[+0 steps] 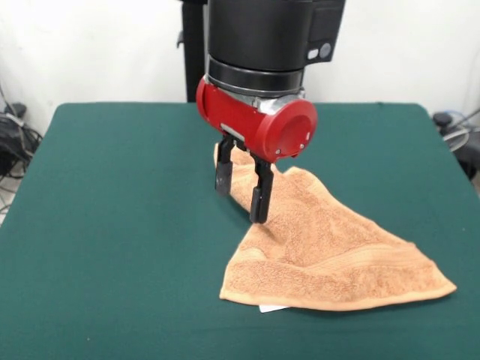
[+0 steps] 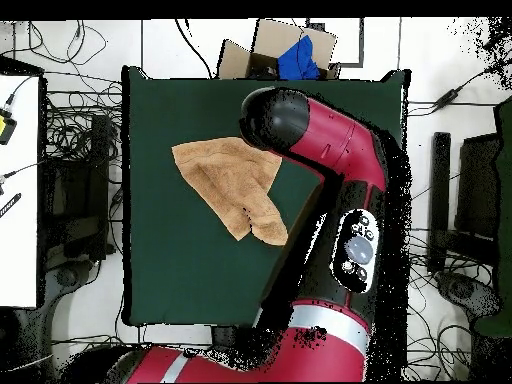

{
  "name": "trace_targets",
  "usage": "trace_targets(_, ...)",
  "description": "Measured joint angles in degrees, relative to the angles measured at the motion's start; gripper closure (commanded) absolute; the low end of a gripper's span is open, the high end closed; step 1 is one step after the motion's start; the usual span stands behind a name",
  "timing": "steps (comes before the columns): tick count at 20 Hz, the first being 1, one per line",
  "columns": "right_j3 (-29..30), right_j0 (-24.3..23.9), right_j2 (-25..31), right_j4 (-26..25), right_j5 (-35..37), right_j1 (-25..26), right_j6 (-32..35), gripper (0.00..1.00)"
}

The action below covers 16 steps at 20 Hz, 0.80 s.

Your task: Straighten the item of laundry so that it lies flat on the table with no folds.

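The towel (image 1: 322, 244) lies folded into a rough triangle right of the table's (image 1: 112, 225) centre, and the gripper (image 1: 241, 187), spread and apparently empty, hangs at its 11 o'clock corner, so the next move is pinching that edge to unfold it.

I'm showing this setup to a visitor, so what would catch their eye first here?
First, the red and black arm coming down over the middle of the green table, its open gripper with black fingers hanging over a corner of the towel. Next, the orange-tan towel itself, folded into a rough triangle toward one side, a small white tag peeking out under its near edge.
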Motion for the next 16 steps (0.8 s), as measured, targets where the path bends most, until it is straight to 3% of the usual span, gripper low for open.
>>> trace_targets(16,-0.2,1.0,0.1,-0.2,0.4,1.8,0.0,0.0)
